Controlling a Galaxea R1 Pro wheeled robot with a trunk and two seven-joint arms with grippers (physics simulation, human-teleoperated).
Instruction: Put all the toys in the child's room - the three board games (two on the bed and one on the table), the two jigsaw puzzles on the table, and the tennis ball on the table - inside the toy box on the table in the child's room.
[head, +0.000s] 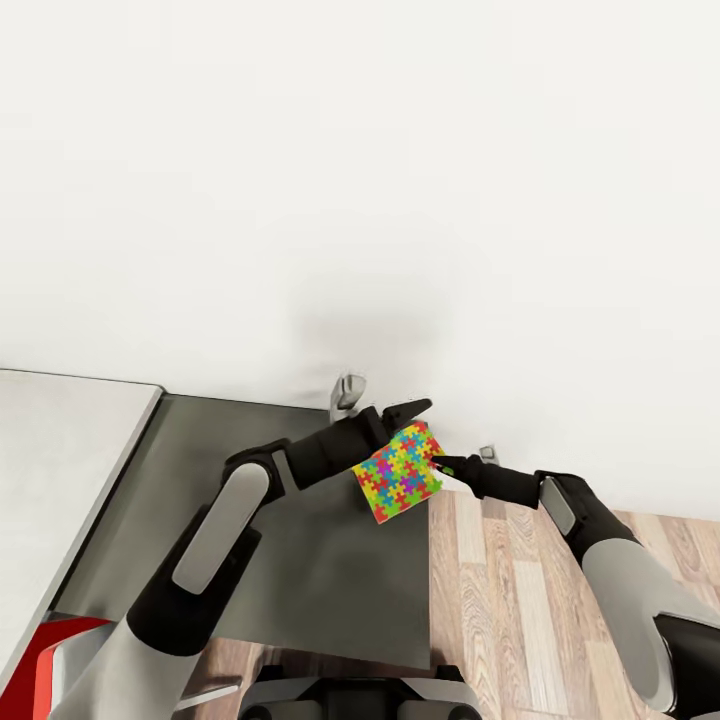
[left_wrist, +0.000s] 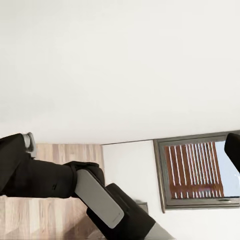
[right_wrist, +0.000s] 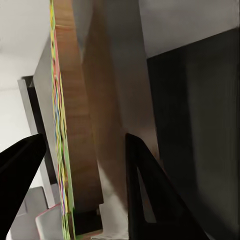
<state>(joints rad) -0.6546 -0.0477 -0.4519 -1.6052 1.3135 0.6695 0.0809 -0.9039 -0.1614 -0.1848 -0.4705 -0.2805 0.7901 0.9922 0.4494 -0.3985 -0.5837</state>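
While the robot is standing at the corner of the dark grey cabinet part of the bench (head: 300, 560), both arms are meeting over its far right edge around one flat box covered in a bright yellow, blue, pink and green puzzle-piece pattern (head: 398, 472). The left tool (head: 385, 415) is reaching to the upper edge of this jigsaw box, but its fingers are standing wide apart with nothing between them, so it is not gripping the box. The right tool (head: 445, 466) is coming from the side of the wooden plank floor (head: 520, 590); in the right wrist view its two black fingers (right_wrist: 150, 195) are standing apart with the thin edge of the box (right_wrist: 62, 150) between them, and they are not visibly pressing on it. I judge that the box is being held tilted and raised so that one arm is giving it to the other. The pale grey-white part of the bench (head: 60, 460) is lying to the left
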